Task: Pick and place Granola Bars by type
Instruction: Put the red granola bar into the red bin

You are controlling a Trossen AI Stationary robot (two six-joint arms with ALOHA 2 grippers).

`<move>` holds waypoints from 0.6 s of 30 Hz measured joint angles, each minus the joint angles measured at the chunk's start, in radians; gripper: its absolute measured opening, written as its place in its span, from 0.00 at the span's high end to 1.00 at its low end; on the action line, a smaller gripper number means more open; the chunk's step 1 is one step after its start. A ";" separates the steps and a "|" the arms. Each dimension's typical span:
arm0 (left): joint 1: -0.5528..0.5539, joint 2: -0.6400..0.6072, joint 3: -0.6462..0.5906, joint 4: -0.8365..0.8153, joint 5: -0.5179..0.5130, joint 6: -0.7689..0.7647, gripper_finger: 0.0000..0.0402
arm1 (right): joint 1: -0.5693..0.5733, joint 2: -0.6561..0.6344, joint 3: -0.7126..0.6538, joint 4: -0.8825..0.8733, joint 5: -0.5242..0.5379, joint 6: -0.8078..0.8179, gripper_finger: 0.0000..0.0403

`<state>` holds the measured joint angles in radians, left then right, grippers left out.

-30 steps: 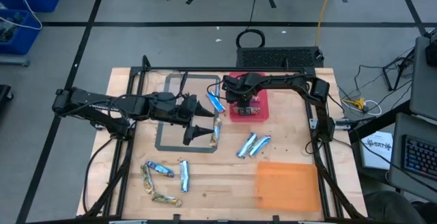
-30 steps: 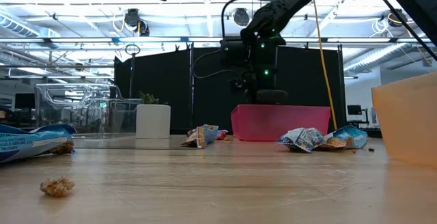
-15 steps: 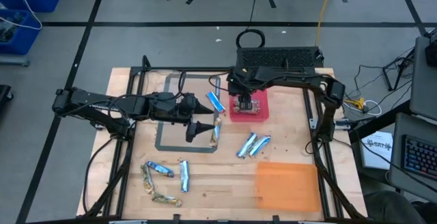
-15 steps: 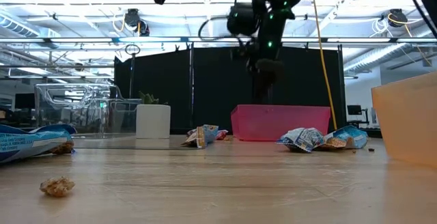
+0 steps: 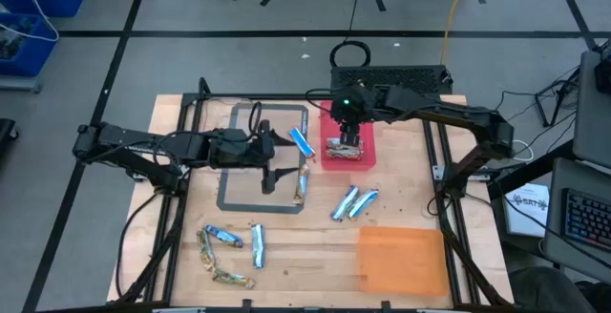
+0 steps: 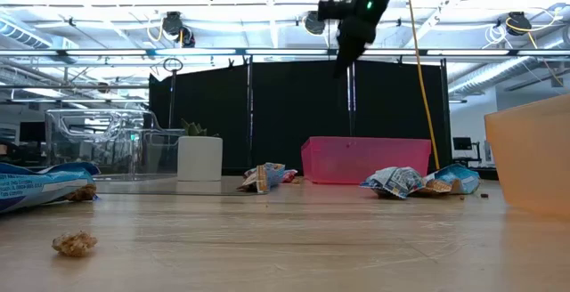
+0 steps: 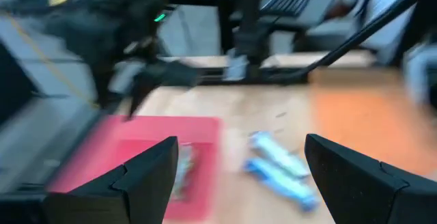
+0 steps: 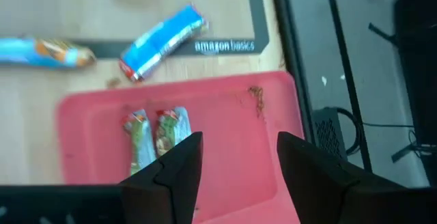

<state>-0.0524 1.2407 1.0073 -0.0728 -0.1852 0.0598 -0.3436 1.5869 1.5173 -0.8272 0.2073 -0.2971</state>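
Two brownish bars (image 8: pixel 156 136) lie side by side in the pink bin (image 8: pixel 225 108), seen in the right wrist view. My right gripper (image 5: pixel 346 132) hangs open above that bin with nothing between its fingers. A blue bar (image 5: pixel 302 142) lies by the grey mat's (image 5: pixel 229 175) far right corner, and another (image 5: pixel 303 184) lies on its right edge. Two blue bars (image 5: pixel 354 201) lie right of the mat. Several more (image 5: pixel 229 251) are scattered at the near left. My left gripper (image 5: pixel 277 168) hovers open over the mat, pointing toward the table's right.
An orange bin (image 5: pixel 401 259) stands at the near right. In the low view a white pot with a green plant (image 6: pixel 199 154) stands at the far left, beside a clear container (image 6: pixel 98 141). A crumb (image 6: pixel 75 243) lies on the near wood.
My right gripper has risen well clear of the pink bin, where it stood low a second ago. My left gripper has rolled about its own axis while staying in place over the mat.
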 joint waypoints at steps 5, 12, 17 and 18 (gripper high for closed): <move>0.067 0.000 0.000 -0.069 -0.019 0.180 0.19 | 0.040 -0.079 0.000 0.007 0.000 0.105 0.53; 0.169 0.000 0.000 -0.189 -0.019 0.351 0.19 | 0.114 -0.136 0.000 0.009 -0.001 0.226 0.47; 0.227 0.000 0.000 -0.211 -0.042 0.456 0.19 | 0.173 -0.140 0.000 0.017 -0.002 0.268 0.43; 0.237 0.000 0.000 -0.211 -0.053 0.479 0.19 | 0.185 -0.140 0.000 0.017 -0.002 0.277 0.43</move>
<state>0.1846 1.2411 1.0077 -0.2840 -0.2381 0.5384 -0.1587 1.4471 1.5173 -0.8101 0.2054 -0.0206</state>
